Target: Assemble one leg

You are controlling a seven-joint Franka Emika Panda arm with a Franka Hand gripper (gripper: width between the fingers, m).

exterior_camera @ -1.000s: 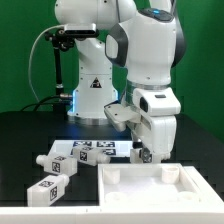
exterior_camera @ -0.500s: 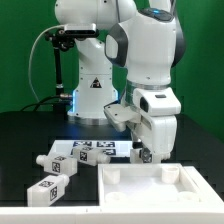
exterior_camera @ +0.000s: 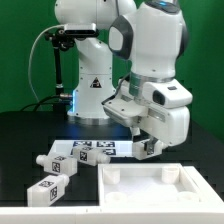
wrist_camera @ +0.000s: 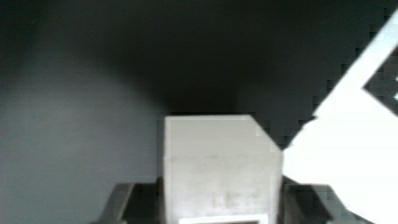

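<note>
Stands at the far edge of the black table (exterior_camera: 20, 135) as a white Panda arm (exterior_camera: 155, 45), bent forward over the table's middle. Occupies the near corner on the exterior view's right: large flat white panel (exterior_camera: 170, 205) with raised rim, with the marker board visible as a bright edge beside the held part in the wrist view (wrist_camera: 365, 120). Lies flat toward the middle, on the far side of the panel: marker board (exterior_camera: 78, 152), tags facing up. Hangs just beyond the panel's far edge: gripper (exterior_camera: 145, 148), clamped on the leg (exterior_camera: 149, 147). In the wrist view, shows the leg (wrist_camera: 217, 165) as a white block filling the gap between the dark fingers (wrist_camera: 128, 205), pointing out over dark table. Appears clear of the table surface, tilted, one tag sticker facing the camera. Rest near the near edge on the exterior view's left: three spare legs (exterior_camera: 57, 166), well apart from the gripper.
</note>
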